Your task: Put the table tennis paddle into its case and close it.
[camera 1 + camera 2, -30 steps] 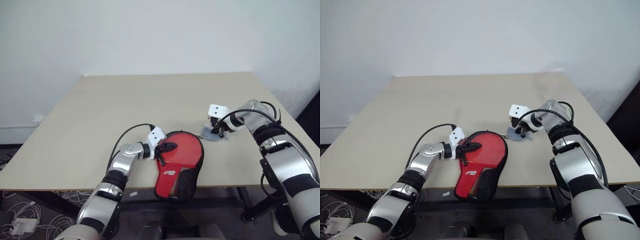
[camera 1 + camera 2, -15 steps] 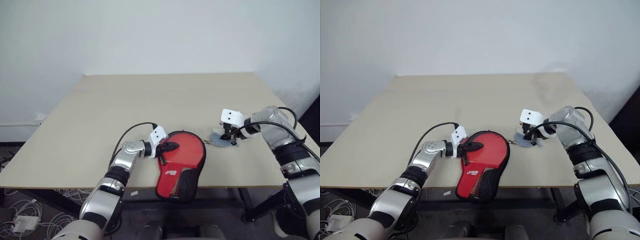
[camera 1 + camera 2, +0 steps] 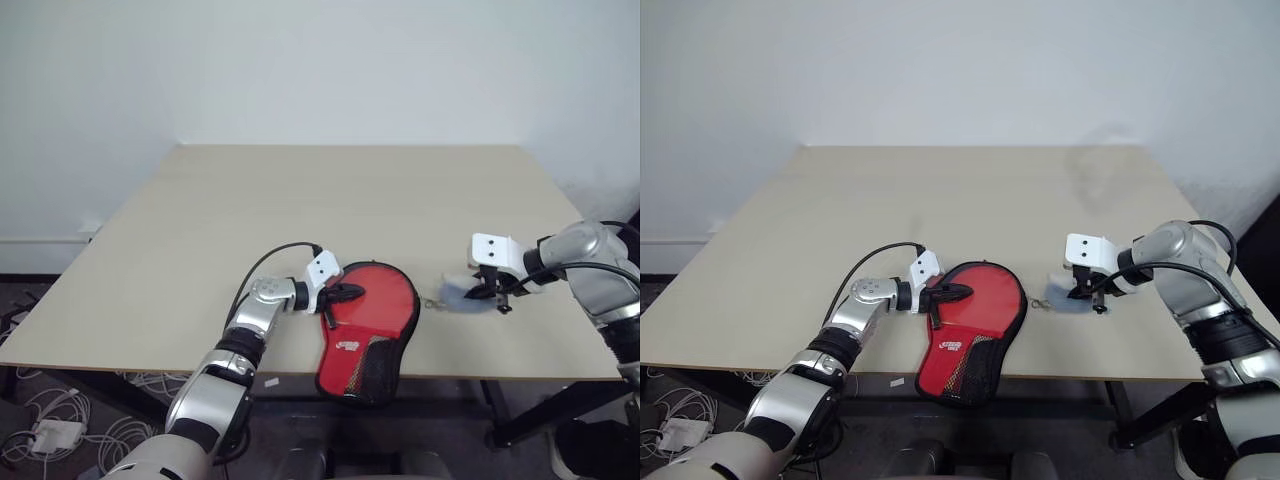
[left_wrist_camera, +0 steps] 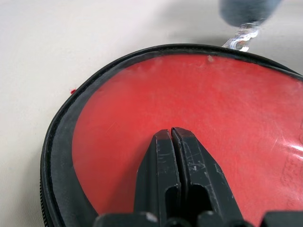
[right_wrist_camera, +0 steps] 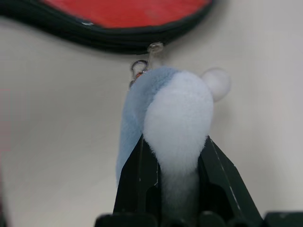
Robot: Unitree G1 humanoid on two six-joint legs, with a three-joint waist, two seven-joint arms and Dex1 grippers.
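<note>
The red case lies flat near the table's front edge, its black mesh pocket toward me. My left gripper is shut, its fingertips resting on the case's red top. To the right of the case, my right gripper is shut on a blue and white plush charm. A short metal chain links the charm to the case's black zip edge. The table tennis paddle is hidden.
The beige table stretches wide and bare behind the case, up to a white wall. The case's pocket end hangs at the front edge. Cables lie on the floor at the left.
My right gripper has drawn back toward me and to the right with the plush charm, moving away from the case. The left gripper has stayed on the case.
</note>
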